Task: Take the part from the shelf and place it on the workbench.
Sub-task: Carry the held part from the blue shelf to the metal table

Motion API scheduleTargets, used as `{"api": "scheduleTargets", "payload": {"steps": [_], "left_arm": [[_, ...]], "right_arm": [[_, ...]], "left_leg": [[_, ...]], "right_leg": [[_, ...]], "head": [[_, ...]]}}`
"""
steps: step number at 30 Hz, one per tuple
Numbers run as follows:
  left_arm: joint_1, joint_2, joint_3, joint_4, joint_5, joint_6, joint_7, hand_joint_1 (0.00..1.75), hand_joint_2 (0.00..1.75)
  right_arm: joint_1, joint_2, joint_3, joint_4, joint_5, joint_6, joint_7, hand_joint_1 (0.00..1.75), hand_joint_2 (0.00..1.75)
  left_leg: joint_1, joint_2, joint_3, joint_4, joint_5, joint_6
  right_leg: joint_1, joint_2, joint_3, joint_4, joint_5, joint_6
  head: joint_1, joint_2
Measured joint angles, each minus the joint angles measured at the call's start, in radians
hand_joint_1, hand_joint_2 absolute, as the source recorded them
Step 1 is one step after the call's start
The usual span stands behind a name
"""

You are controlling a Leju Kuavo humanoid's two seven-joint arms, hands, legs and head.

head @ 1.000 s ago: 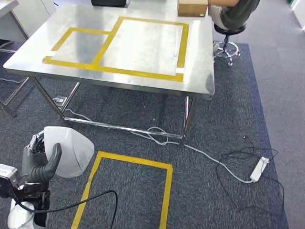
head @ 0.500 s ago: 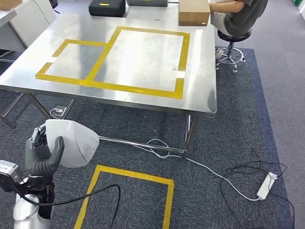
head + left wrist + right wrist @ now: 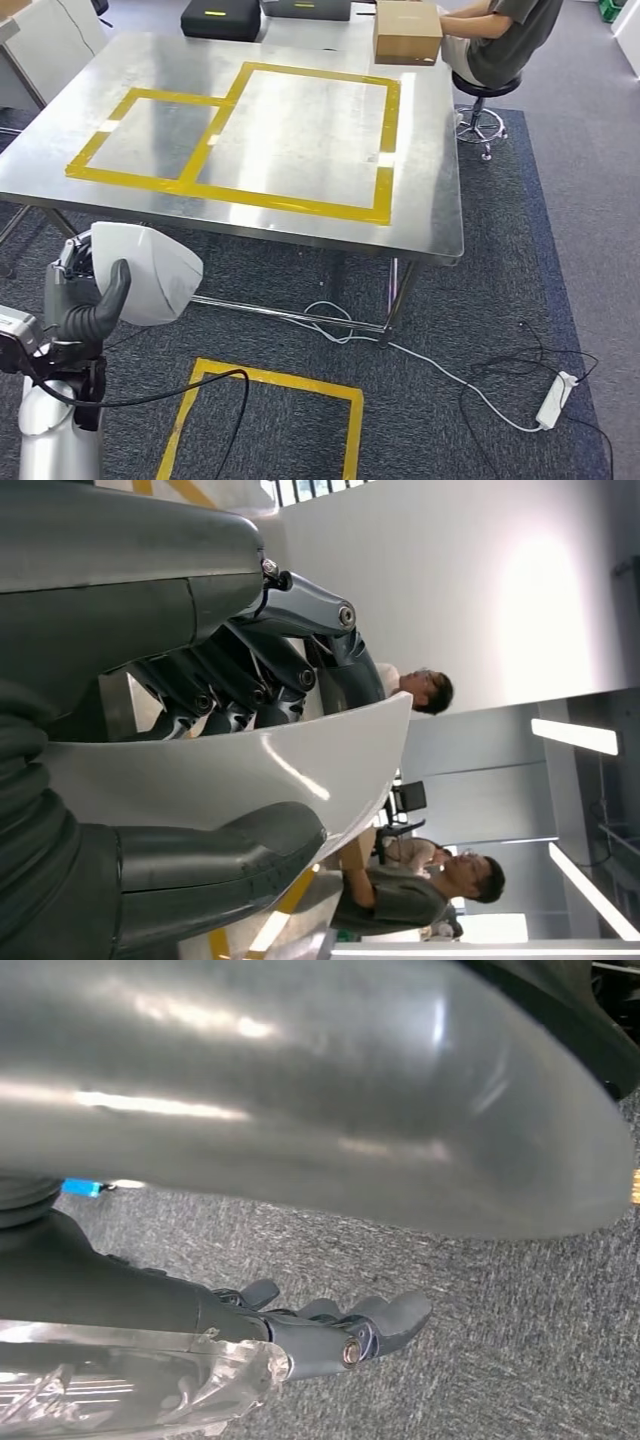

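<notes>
My left hand grips a white curved shell part at the lower left of the head view, above the dark carpet and short of the workbench. In the left wrist view the part lies clamped between the thick thumb and the darker fingers. The steel workbench stands ahead, marked with yellow tape rectangles. My right hand hangs over the carpet with its fingers loosely extended and nothing in them.
At the bench's far edge sit a cardboard box and a black case. A person sits on a stool at the far right corner. A power strip with cables lies on the carpet, and a yellow tape square marks the floor.
The whole picture has shifted, so the camera has moved: the workbench now shows more fully and nearer. My left hand still holds the white part in the same way.
</notes>
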Motion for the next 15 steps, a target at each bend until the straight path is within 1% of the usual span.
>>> {"api": "scheduleTargets", "payload": {"steps": [1,2,3,4,5,6,8,9,10,11,15], "left_arm": [[-0.007,0.002,0.001,0.000,0.006,0.000,0.001,1.75,1.75],[-0.013,0.003,0.004,0.000,0.016,-0.001,0.000,1.75,1.75],[-0.019,0.004,0.006,0.000,0.028,-0.003,-0.001,1.75,1.75],[-0.025,0.004,0.010,0.001,0.041,-0.005,-0.003,1.75,1.75],[-0.031,0.005,0.013,0.001,0.051,-0.006,-0.005,1.75,1.75],[-0.035,0.006,0.016,0.001,0.058,-0.007,-0.007,1.75,1.75],[-0.042,0.007,0.021,0.001,0.064,-0.009,-0.007,1.75,1.75],[-0.046,0.008,0.024,0.001,0.065,-0.011,-0.007,1.75,1.75],[-0.050,0.008,0.027,0.001,0.067,-0.014,-0.007,1.75,1.75],[-0.055,0.008,0.029,0.001,0.067,-0.017,-0.007,1.75,1.75],[-0.072,0.008,0.038,0.001,0.068,-0.022,-0.007,1.75,1.75]], "right_arm": [[0.000,-0.002,0.000,0.002,0.001,-0.001,0.000,0.00,0.00],[-0.001,-0.004,0.000,0.005,0.002,-0.001,0.000,0.00,0.00],[-0.001,-0.005,0.000,0.007,0.004,-0.002,0.000,0.00,0.00],[-0.001,-0.006,0.000,0.009,0.004,-0.003,0.000,0.00,0.00],[-0.001,-0.007,0.000,0.011,0.005,-0.003,0.000,0.00,0.00],[0.000,-0.007,0.000,0.013,0.005,-0.003,0.000,0.00,0.00],[-0.001,-0.007,0.000,0.017,0.005,-0.003,0.000,0.00,0.00],[-0.001,-0.007,0.000,0.018,0.005,-0.003,0.000,0.00,0.00],[-0.001,-0.007,0.000,0.020,0.005,-0.004,0.000,0.00,0.00],[-0.001,-0.007,0.000,0.021,0.005,-0.004,0.000,0.00,0.00],[-0.001,-0.007,0.000,0.021,0.005,-0.005,-0.001,0.00,0.00]], "left_leg": [[-0.001,-0.001,0.001,0.000,-0.001,0.004],[-0.002,-0.001,0.001,0.000,-0.002,0.008],[-0.003,-0.001,0.002,0.000,-0.003,0.011],[-0.004,-0.001,0.002,0.000,-0.005,0.014],[-0.005,-0.001,0.003,0.000,-0.006,0.016],[-0.005,-0.001,0.003,0.000,-0.006,0.018],[-0.006,-0.001,0.003,0.000,-0.007,0.020],[-0.006,-0.001,0.003,0.000,-0.008,0.021],[-0.006,-0.001,0.003,0.000,-0.008,0.022],[-0.006,-0.001,0.003,0.000,-0.009,0.022],[-0.005,-0.001,0.005,-0.001,-0.009,0.022]], "right_leg": [[0.001,0.000,0.002,-0.003,0.001,-0.013],[0.001,-0.001,0.004,-0.006,0.004,-0.021],[0.001,-0.001,0.006,-0.008,0.005,-0.025],[0.001,-0.001,0.009,-0.011,0.005,-0.024],[0.000,-0.001,0.012,-0.014,0.008,-0.018],[0.000,-0.001,0.016,-0.018,0.010,-0.008],[-0.002,-0.002,0.022,-0.025,0.014,0.023],[-0.003,-0.002,0.024,-0.028,0.014,0.035],[-0.004,-0.002,0.025,-0.030,0.014,0.042],[-0.004,-0.002,0.025,-0.030,0.013,0.046],[-0.004,-0.002,0.025,-0.030,0.011,0.049]], "head": [[0.001,0.000],[0.002,0.000],[0.002,0.000],[0.002,0.000],[0.002,0.000],[0.002,0.000],[0.002,0.000],[0.002,0.000],[0.002,0.000],[0.001,0.000],[0.001,0.000]]}}
